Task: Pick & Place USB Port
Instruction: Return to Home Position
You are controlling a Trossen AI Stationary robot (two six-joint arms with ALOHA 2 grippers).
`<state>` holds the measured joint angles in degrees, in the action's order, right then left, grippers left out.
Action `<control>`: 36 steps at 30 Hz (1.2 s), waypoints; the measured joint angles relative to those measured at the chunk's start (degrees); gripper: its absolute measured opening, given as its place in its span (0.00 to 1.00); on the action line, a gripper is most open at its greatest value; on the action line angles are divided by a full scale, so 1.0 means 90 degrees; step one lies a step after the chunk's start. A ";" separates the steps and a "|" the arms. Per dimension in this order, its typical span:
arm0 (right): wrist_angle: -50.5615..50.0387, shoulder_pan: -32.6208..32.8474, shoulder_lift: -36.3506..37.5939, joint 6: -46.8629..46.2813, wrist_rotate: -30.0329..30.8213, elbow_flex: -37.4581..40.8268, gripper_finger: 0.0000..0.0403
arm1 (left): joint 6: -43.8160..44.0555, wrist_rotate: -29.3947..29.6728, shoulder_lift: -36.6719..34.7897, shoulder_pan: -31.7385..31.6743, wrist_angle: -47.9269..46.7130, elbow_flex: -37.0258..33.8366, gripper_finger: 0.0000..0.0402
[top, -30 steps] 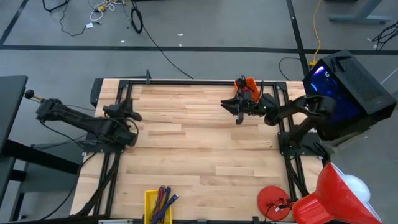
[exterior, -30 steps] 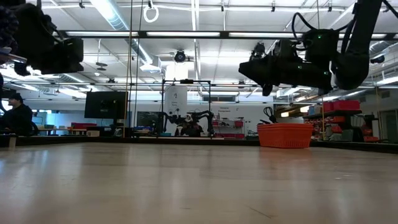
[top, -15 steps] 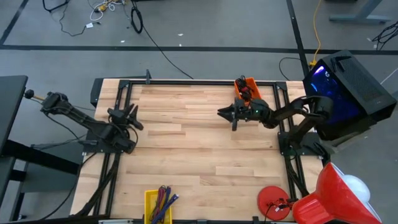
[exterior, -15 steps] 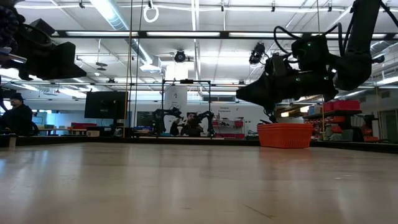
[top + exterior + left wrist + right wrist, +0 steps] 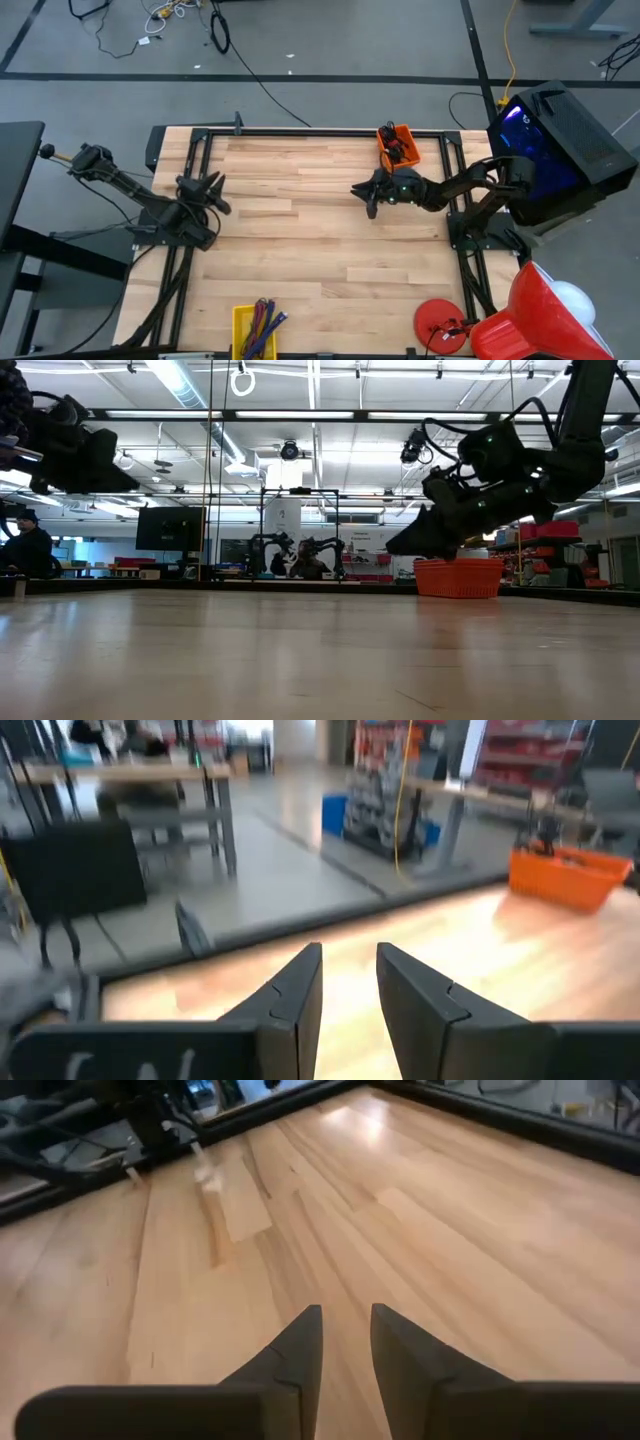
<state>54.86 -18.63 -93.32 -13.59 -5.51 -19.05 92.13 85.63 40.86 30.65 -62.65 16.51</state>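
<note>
From above, we see the charger cables (image 5: 263, 320) bunched in the orange bin (image 5: 238, 332) at the table's far edge; light and floppy, we judge, best pinched at the stiff plug; left gripper (image 5: 210, 187) and right gripper (image 5: 366, 194) hover well apart; the low view shows the right one tilted down; each wrist view shows fingers narrowly parted, empty.

The left arm (image 5: 130, 192) sits folded at the left edge of the high view. Its left gripper (image 5: 212, 190) points toward the frame's centre, fingers (image 5: 296, 992) a narrow gap apart, holding nothing. The right arm (image 5: 470, 180) reaches in from the right. The right gripper (image 5: 364, 197) tilts downward just right of centre, its fingers (image 5: 296, 1342) likewise slightly parted.
</note>
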 joint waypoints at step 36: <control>-0.0590 -0.0260 0.2386 -0.0223 0.0068 0.0002 0.23 | -0.0380 -0.4209 -0.0042 -0.0012 0.0399 -0.0002 0.26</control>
<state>49.55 -20.97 -71.85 -15.59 -4.90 -19.03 88.71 47.75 40.49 30.55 -59.06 16.49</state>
